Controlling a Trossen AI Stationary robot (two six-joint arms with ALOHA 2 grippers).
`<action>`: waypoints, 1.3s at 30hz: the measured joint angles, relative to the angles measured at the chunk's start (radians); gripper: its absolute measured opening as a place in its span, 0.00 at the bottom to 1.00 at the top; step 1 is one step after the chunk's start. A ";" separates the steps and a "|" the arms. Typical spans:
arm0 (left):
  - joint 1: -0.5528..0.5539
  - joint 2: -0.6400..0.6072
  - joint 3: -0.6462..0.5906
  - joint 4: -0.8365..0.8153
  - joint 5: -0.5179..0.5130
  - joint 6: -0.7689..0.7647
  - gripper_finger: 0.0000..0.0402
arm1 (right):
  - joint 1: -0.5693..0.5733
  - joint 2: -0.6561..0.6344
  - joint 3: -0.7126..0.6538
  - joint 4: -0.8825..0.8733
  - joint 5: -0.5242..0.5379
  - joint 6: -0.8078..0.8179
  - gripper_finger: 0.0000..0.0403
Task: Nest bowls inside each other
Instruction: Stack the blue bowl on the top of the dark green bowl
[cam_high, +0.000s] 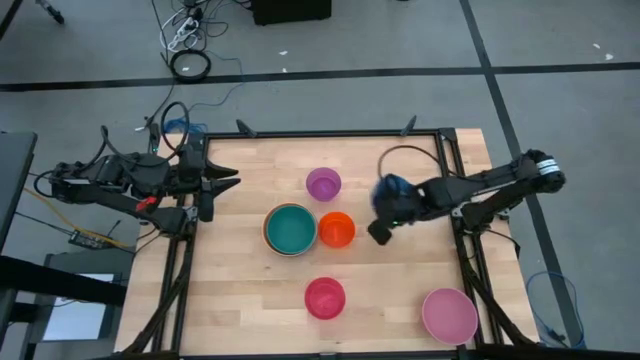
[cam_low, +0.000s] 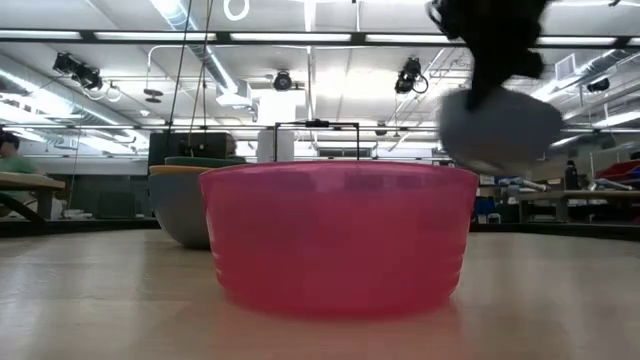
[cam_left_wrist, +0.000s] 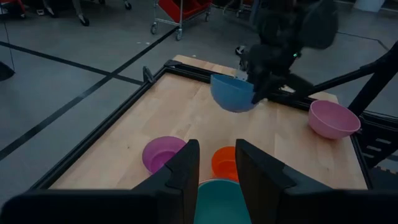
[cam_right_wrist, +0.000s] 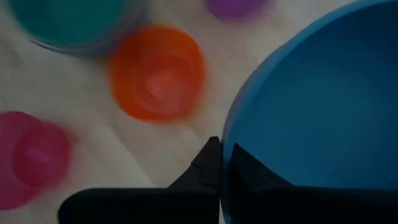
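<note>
- table (cam_high: 250, 300): light wood top w/ dark frame, holds 5 bowl spots
- teal bowl (cam_high: 291, 228): biggest in centre, sits nested in a stack; a yellow-orange rim shows round it, grey-blue outer bowl (cam_low: 180, 210) under that in the low view
- pink bowl (cam_high: 449, 315): near right corner, alone, upright
- blue bowl (cam_left_wrist: 233, 93): lifted off the table, right of centre, tilted
- right gripper (cam_right_wrist: 224, 158): clenched on blue bowl's rim, 1 finger in, 1 out
- magenta-red bowl (cam_high: 325, 298): near edge, centre
- orange bowl (cam_high: 337, 229): just beside teal stack, on its right
- purple bowl (cam_high: 323, 183): far side of orange
- left gripper (cam_left_wrist: 217, 165): fingers parted, holds nothing, waits at left edge of table
</note>
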 joint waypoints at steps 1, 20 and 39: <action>0.000 0.000 0.000 0.000 0.000 0.000 0.28 | -0.006 0.040 0.061 -0.008 0.000 -0.044 0.00; 0.000 -0.008 0.000 -0.009 -0.020 0.004 0.28 | -0.043 0.808 1.054 -0.100 -0.214 -0.566 0.00; 0.000 -0.008 0.000 -0.004 -0.023 0.015 0.28 | -0.046 0.947 1.124 -0.030 -0.315 -0.592 0.00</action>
